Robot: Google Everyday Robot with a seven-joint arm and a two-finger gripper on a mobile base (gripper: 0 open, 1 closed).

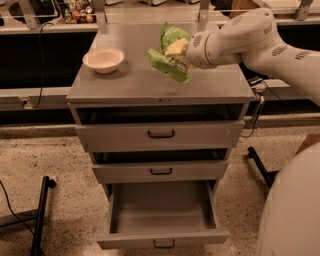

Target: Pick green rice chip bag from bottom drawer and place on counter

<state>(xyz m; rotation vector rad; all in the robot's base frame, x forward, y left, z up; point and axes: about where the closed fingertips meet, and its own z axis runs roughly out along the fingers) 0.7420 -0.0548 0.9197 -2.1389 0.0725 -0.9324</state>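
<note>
The green rice chip bag point(169, 61) is crinkled and light green, above the middle of the counter point(125, 82). My gripper point(176, 50) comes in from the right on the white arm and is opening at the bag, its cream fingers point(176, 48) across the bag's middle. The bag hangs tilted over the counter; I cannot tell whether its lower end touches the surface. The bottom drawer point(162, 239) is pulled fully out and nothing shows inside it.
A cream bowl point(103, 59) stands on the counter's left part. The two upper drawers point(160, 135) are slightly ajar. A shelf with small items point(77, 10) runs behind the cabinet. A black stand leg point(40, 215) lies on the floor at left, a cable point(255, 115) at right.
</note>
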